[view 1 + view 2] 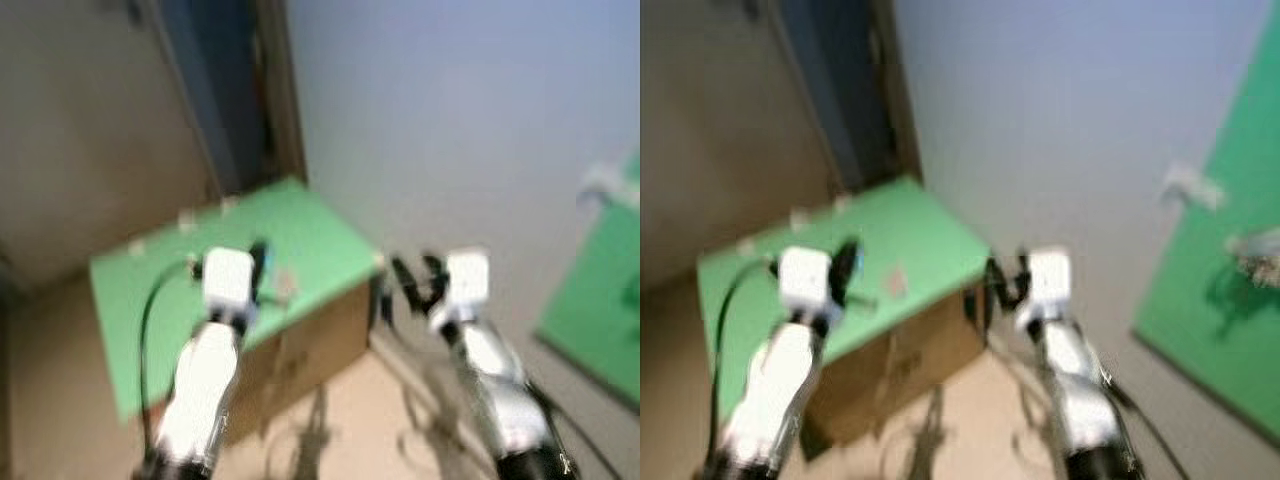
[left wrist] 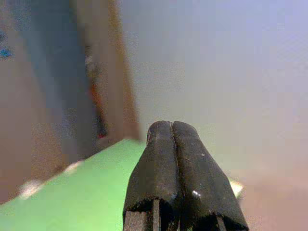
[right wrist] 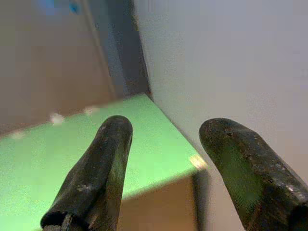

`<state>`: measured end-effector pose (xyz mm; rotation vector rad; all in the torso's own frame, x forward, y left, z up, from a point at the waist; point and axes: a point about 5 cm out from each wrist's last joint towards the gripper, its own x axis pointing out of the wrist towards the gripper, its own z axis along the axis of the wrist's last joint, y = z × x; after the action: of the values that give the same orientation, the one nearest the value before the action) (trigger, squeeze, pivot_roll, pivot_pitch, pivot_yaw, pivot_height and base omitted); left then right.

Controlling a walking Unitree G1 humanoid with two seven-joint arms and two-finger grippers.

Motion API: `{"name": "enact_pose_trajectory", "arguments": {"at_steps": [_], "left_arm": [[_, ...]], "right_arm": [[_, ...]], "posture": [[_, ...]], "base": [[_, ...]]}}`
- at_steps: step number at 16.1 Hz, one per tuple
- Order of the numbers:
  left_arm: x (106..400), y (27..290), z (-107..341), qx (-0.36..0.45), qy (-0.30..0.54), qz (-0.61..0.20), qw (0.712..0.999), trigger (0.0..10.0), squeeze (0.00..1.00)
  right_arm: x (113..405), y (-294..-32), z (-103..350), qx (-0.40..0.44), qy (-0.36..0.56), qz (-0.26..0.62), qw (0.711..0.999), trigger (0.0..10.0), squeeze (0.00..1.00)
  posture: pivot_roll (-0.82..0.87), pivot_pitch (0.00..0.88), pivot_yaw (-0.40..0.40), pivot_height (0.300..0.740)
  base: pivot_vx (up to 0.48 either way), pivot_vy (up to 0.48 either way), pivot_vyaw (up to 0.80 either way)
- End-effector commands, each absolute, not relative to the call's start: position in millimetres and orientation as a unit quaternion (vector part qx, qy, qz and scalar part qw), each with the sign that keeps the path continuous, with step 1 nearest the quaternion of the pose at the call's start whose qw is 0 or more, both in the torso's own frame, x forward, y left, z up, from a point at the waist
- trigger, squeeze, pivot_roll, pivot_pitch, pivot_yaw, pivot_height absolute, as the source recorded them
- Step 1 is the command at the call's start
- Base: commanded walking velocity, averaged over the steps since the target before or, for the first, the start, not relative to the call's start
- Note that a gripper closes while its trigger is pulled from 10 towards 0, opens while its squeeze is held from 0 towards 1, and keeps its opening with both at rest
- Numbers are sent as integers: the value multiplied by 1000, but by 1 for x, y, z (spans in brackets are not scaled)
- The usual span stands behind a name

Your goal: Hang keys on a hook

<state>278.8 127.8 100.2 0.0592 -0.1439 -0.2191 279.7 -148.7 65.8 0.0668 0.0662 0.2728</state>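
keys [image 1: 1258, 255] blurred, against green wall panel [image 1: 1200, 300]

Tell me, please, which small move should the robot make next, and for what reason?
Probably keep the open right gripper clear of the small blurred object, perhaps the keys, on the green wall panel. The left gripper is shut and empty, and the hook on the wall seems to have the keys hanging.

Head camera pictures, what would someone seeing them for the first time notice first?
The bright green sheet covering a cardboard box against the pale wall stands out, with the left silver arm reaching over it. The left gripper is shut above the sheet; the right gripper is open near the box's corner. A second green panel hangs on the wall to the right, something small and blurred on it.
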Motion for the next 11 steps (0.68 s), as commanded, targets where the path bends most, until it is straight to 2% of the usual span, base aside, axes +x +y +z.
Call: {"name": "enact_pose_trajectory", "arguments": {"at_steps": [1, 10, 11], "left_arm": [[280, 135, 102, 39, -73, -104, 991, 0, 0], [284, 131, 98, 47, -49, -153, 986, 0, 0], [284, 130, 99, 47, -50, -157, 985, 0, 0]], "right_arm": [[284, -143, 72, 36, 22, 145, 989, 10000, 0], [290, -149, 70, 47, 27, 138, 989, 10000, 0], [290, -148, 70, 48, 27, 138, 989, 10000, 0]], "posture": [[-157, 0, 73, 740], [-164, 0, 76, 740], [-165, 0, 77, 740]], "base": [[0, 0, -738], [0, 0, -735], [0, 382, -738]]}}
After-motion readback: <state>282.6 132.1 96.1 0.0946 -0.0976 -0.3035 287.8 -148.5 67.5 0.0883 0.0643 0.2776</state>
